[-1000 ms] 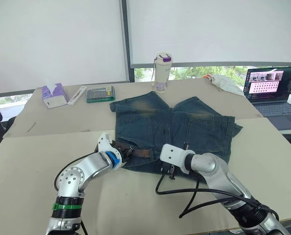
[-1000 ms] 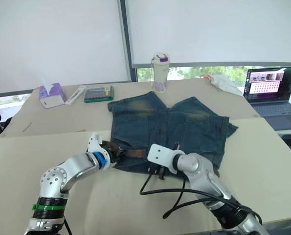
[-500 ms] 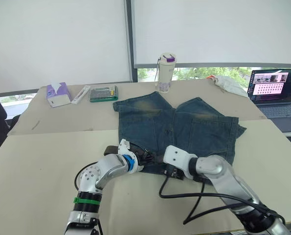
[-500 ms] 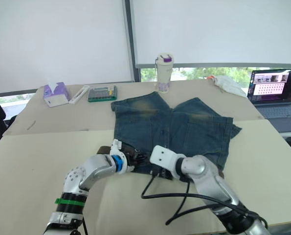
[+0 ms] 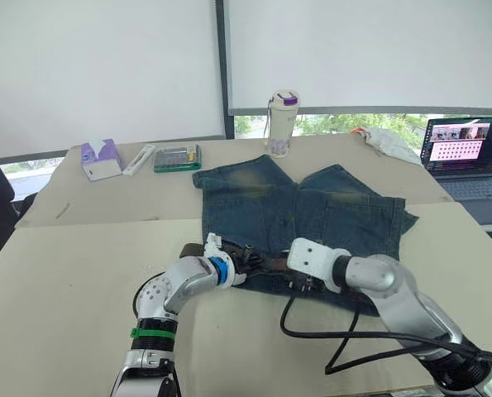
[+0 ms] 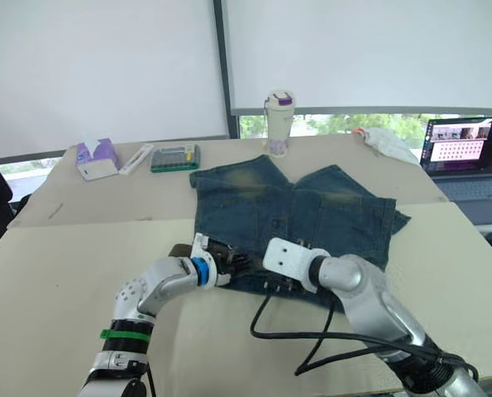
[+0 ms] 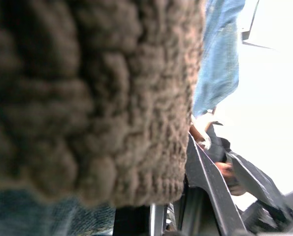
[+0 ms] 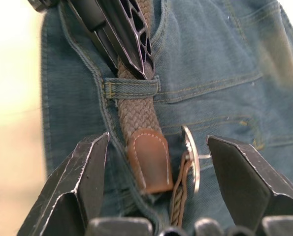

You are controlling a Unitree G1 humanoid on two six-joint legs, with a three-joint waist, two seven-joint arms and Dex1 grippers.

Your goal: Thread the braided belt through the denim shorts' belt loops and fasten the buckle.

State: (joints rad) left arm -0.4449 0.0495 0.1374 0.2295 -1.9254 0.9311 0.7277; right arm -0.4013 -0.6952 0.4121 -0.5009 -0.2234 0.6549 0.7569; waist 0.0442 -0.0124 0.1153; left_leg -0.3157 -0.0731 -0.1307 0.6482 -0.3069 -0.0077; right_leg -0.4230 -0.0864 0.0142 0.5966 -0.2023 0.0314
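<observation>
left gripper (image 5: 247, 265): slid toward 3 o'clock along the denim shorts' (image 5: 312, 211) waistband, closing on the right gripper (image 5: 302, 283).
braided belt (image 8: 136, 115): less brown strap exposed between the grippers.
right gripper: shifted slightly toward 3 o'clock.

Scene lit brightly by daylight diffused through white roller blinds (image 5: 97, 66) at back; blinds nearly blown out, strip of window (image 5: 353, 122) below them overexposed. Table (image 5: 55, 281) evenly lit, shadows soft and faint. Laptop screen (image 5: 463, 139) seen glowing. Head views sharp, slightly hazy, little edge distortion noted. Left wrist view dominated by braided belt (image 7: 87, 98) pressed close to lens, blurred, dim; background beyond washed to white glare. Right wrist view sharp on belt tip and belt loop (image 8: 131, 88), near fingers (image 8: 82, 182) soft, far edge washed out.
</observation>
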